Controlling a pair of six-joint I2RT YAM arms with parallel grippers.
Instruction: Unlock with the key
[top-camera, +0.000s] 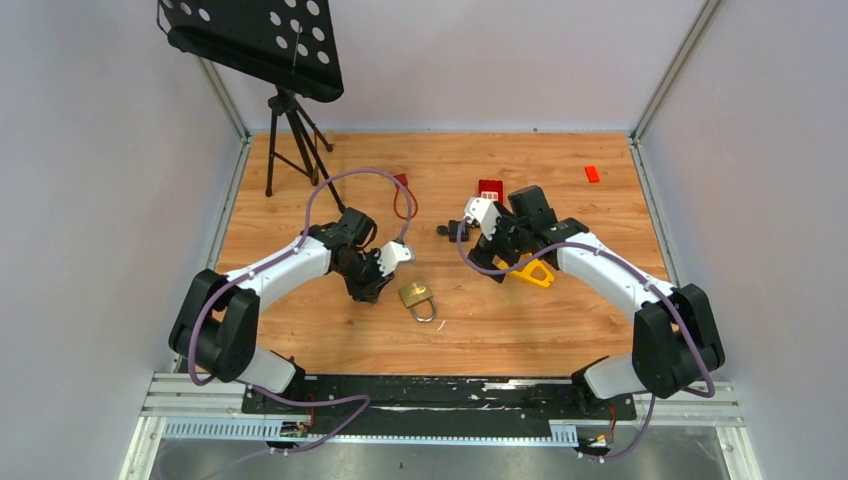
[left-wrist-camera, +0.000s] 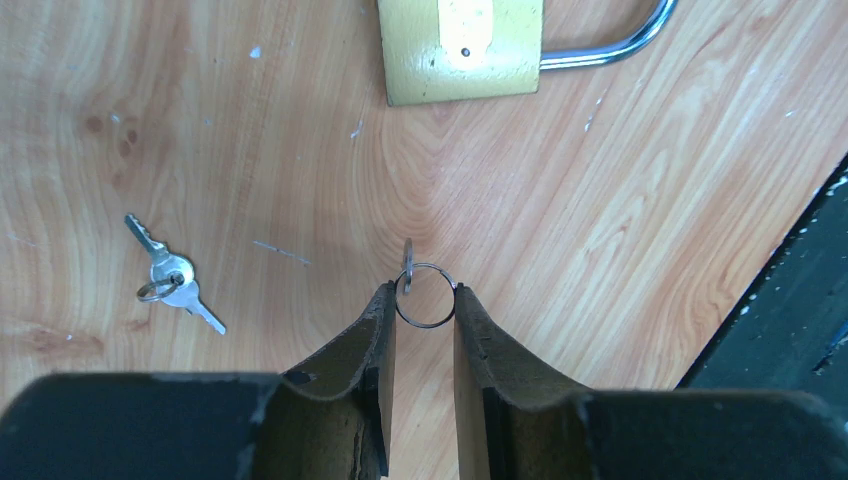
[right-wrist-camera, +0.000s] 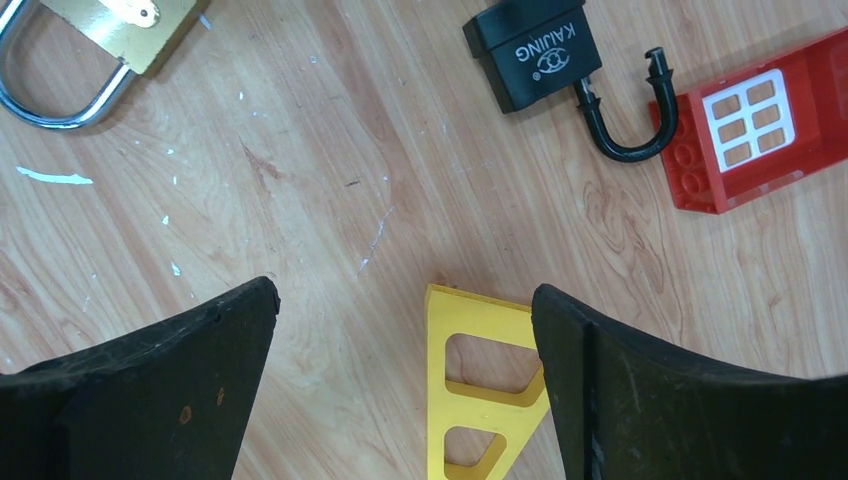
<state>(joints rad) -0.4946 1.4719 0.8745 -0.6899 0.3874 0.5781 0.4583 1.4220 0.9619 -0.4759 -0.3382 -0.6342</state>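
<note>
The left gripper (left-wrist-camera: 424, 292) pinched the key ring (left-wrist-camera: 427, 325), its key (left-wrist-camera: 408, 262) edge-on, just short of the brass padlock (left-wrist-camera: 465, 45) lying flat; lining the key up with the lock looked next. The right gripper (right-wrist-camera: 405, 290) gaped wide, empty.

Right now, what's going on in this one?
The left gripper pinches a key ring, its key pointing toward the brass padlock but not in it. The right gripper hangs open over a yellow piece, holding nothing. A black padlock lies open beside a red brick, and spare keys lie on the table.
</note>
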